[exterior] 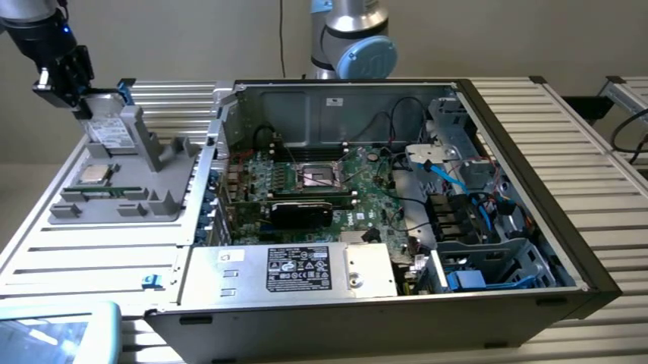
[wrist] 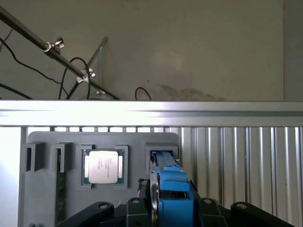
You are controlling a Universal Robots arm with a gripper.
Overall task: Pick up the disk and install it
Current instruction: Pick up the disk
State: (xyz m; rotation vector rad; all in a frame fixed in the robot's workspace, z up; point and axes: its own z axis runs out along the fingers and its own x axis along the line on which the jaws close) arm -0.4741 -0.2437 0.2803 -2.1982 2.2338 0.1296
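Your gripper (exterior: 84, 106) clamps disk (exterior: 106, 133) by its blue frame; disk upright in grey holder (exterior: 162, 163) beneath it, processor chip (wrist: 103, 166) alongside.

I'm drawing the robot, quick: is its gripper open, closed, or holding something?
Gripper: right at the top end of the blue-framed disk; closed on it, holding it.

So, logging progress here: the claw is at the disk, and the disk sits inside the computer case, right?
Not quite. The claw is at the disk, but the disk stands in the grey holder outside the computer case, as the exterior view shows.
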